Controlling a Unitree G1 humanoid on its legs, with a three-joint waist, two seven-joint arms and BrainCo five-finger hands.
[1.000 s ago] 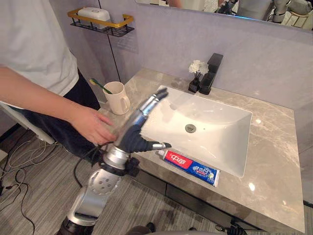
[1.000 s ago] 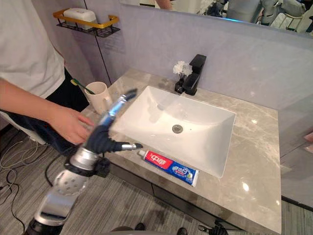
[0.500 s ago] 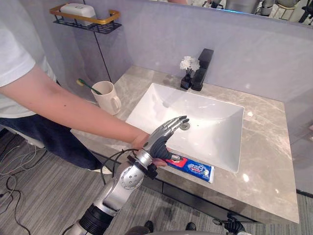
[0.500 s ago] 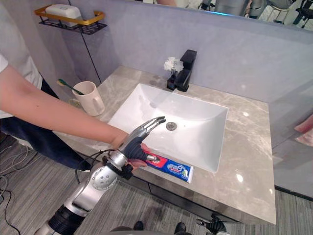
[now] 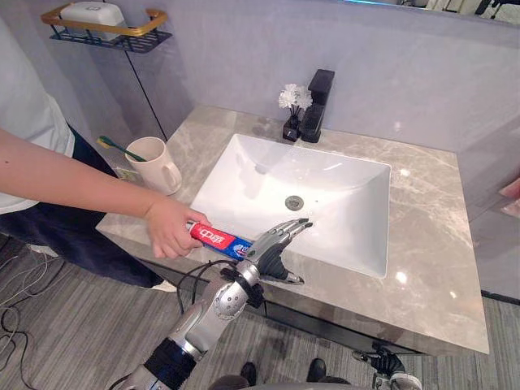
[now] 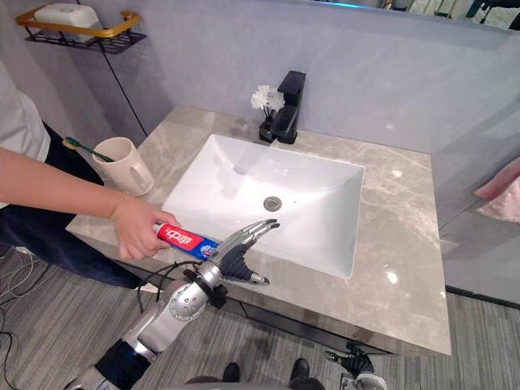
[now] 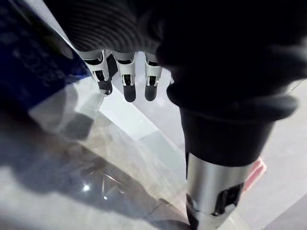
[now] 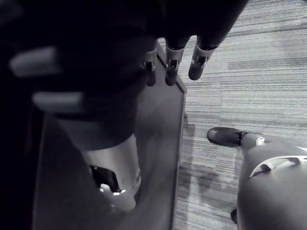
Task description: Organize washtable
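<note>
– Marble counter (image 5: 422, 219), how far along was the tidy-up?
– Barely started, imo. The toothpaste tube (image 5: 218, 238) wasn't put away. A person's hand (image 5: 171, 231) gripped it by one end over the front left edge of the counter, w/ the other end pointing twd the robot.
– And the left hand (image 5: 272, 248)?
– Right beside the tube's free end, at the front edge, just in front of the sink (image 5: 341, 203). Fingers were straight, thumb stuck out sideways, nothing in it. Couldn't tell if it touched the tube.
– Right hand (image 8: 170, 67)?
– Down over the floor, fingers loose, nothing held.
– Other stuff?
– A cup (image 5: 158, 166) w/ a toothbrush (image 5: 122, 148) in it stood at the left edge. The tap (image 5: 315, 104) and a small pot of flowers (image 5: 292, 110) were at the back edge, behind the sink. Those looked in place already.
– So what was left?
– Prob. everything w/ the tube: get the fingers round it, take it off the person, then set it somewhere neat, maybe by the cup. That's my read, not sth I saw.
</note>
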